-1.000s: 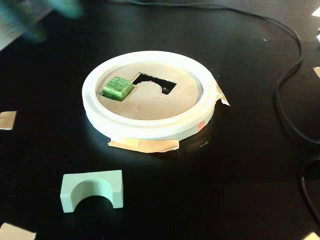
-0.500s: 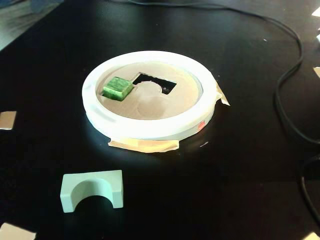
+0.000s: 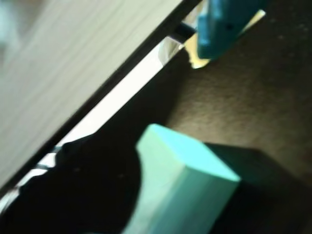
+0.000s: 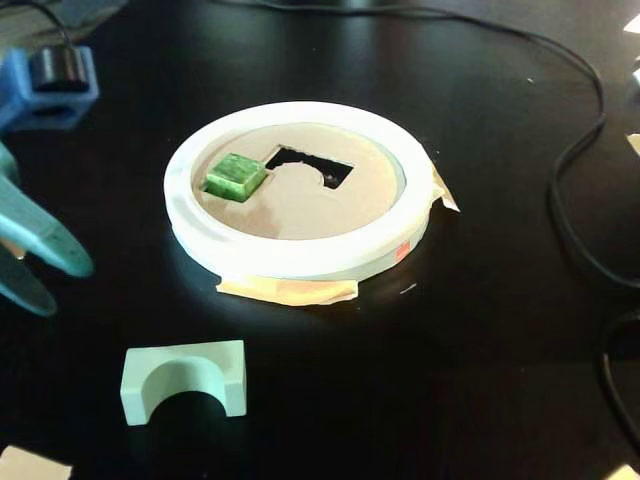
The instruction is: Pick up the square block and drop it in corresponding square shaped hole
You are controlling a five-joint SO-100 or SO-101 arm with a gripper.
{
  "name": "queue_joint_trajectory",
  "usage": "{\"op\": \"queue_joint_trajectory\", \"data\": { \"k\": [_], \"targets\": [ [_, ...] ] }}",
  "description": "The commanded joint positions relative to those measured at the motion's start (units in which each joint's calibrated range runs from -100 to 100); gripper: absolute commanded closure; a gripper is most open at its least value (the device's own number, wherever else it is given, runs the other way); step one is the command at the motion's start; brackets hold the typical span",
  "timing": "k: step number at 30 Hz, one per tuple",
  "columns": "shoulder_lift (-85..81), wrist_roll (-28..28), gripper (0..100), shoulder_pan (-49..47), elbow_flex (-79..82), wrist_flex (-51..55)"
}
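In the fixed view a white round sorter ring (image 4: 300, 255) sits on a black table (image 4: 480, 350), taped down with strips of tan tape (image 4: 288, 291). Its brown inner plate (image 4: 300, 205) has a dark cut-out hole (image 4: 312, 165) near the middle. The green square block (image 4: 235, 176) sits at the left side of that plate, just beside the hole and close to the inner rim; it appears to be sunk partly into the plate (the angle makes this hard to confirm). A pale green arch-shaped block (image 4: 185, 380) lies on the table in front of the ring, well apart from it. At the left edge the teal gripper (image 4: 40, 262) enters, its two fingers spread apart with nothing between them, away from the ring. The wrist view is blurred: a mint-coloured block (image 3: 183, 190) fills the lower middle, and a teal finger (image 3: 226, 24) shows at the top.
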Motion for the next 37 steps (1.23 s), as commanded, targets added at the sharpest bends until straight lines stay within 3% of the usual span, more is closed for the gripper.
{"op": "queue_joint_trajectory", "data": {
  "k": [1,37],
  "targets": [
    [-0.5,0.3,16,-1.2,0.1,-1.1],
    [-1.0,0.0,16,0.7,5.5,-2.2]
  ]
}}
